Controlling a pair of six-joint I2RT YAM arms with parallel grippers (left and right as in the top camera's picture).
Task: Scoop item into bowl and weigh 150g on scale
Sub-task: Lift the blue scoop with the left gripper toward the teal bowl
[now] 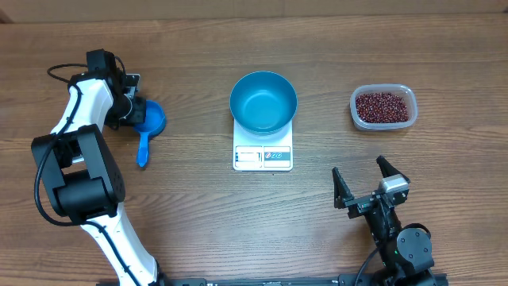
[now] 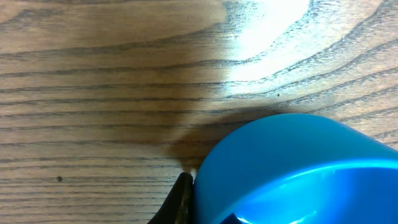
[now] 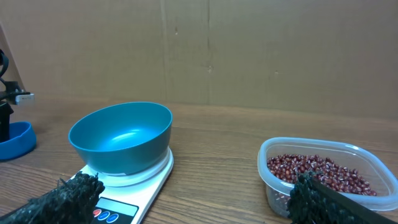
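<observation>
The teal-blue bowl [image 1: 263,101] [image 3: 121,140] stands empty on the white scale [image 1: 263,156] [image 3: 134,190] at the table's middle. Dark red-brown beans [image 1: 383,106] [image 3: 317,171] fill a clear tub at the right. At the far left lies a small blue scoop [image 1: 148,123] [image 2: 298,168] [image 3: 15,140], handle toward the front. My left gripper [image 1: 131,107] is shut on the scoop's cup wall, one black finger [image 2: 183,200] pressed against its outside. My right gripper [image 1: 360,171] [image 3: 189,202] stands open near the front right, nothing between its fingers, facing the scale and tub.
The clear plastic tub [image 1: 355,102] [image 3: 273,149] stands right of the scale, a hand's width of bare wood between them. A cardboard wall [image 3: 211,50] closes off the back of the table. The left arm [image 1: 79,159] reaches along the left side.
</observation>
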